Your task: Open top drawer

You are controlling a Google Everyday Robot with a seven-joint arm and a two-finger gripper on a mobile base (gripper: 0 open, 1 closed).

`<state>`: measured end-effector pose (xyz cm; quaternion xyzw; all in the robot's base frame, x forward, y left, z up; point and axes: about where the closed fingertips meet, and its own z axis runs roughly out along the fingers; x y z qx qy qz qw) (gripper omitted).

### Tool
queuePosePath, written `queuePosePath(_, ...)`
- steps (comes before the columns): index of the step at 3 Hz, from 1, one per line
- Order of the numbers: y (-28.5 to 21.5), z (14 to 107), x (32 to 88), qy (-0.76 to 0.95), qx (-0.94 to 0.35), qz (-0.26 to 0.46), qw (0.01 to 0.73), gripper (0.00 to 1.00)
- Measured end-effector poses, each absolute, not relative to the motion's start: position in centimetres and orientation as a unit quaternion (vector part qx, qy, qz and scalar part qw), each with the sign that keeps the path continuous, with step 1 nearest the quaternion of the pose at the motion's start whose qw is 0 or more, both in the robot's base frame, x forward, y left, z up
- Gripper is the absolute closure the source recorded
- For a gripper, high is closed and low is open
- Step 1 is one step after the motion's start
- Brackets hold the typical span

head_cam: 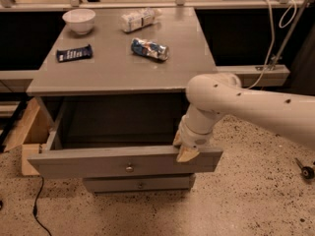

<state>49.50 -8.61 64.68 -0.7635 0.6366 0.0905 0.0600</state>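
Observation:
The top drawer [98,163] is a wide grey wooden drawer with a small round brass knob [129,168] at the centre of its flat front. It stands pulled well out from the grey cabinet, its dark inside showing. My gripper [186,150], at the end of the white arm [246,104], sits on the top edge of the drawer front near its right end. A tan fingertip [187,154] hangs over the front face.
A lower grey drawer [140,184] with its own knob sits slightly open below. On the cabinet top [113,68] lie a white bowl [79,19], a dark snack bar [74,53], a blue can and a white bottle [139,18]. A wooden box [27,132] stands at left.

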Motion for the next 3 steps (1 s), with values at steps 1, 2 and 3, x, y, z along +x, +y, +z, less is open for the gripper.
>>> queuePosePath(1,-8.54,64.68,49.50,0.637,-0.763,0.091,0.060,1.00)
queuePosePath(2,-9.08,64.65,48.84,0.649,-0.752,0.096,0.066,1.00)
queuePosePath(3,-9.08,64.65,48.84,0.649,-0.752,0.096,0.066,0.81)
